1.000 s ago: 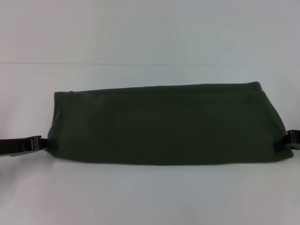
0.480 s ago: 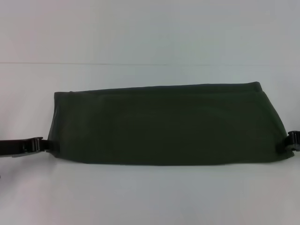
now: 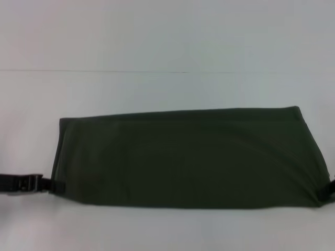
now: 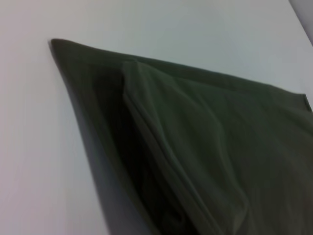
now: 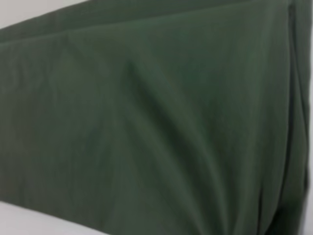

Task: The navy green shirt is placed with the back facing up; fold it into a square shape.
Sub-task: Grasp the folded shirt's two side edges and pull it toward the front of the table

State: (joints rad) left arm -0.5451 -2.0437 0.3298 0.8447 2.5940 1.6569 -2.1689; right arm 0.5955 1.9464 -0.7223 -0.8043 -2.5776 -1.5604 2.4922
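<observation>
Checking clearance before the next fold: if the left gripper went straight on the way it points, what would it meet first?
The shirt. The left gripper points inward from the robot's left at the shirt's near left corner and already seems to touch it, so it would push into the folded cloth, though depth is hard to judge.

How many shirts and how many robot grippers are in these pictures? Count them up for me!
Shirts: 1, the navy green shirt, folded into a long band on the white table.
Grippers: 2, the left gripper at the shirt's left near corner and the right gripper at its right near corner.
Total: 3
</observation>
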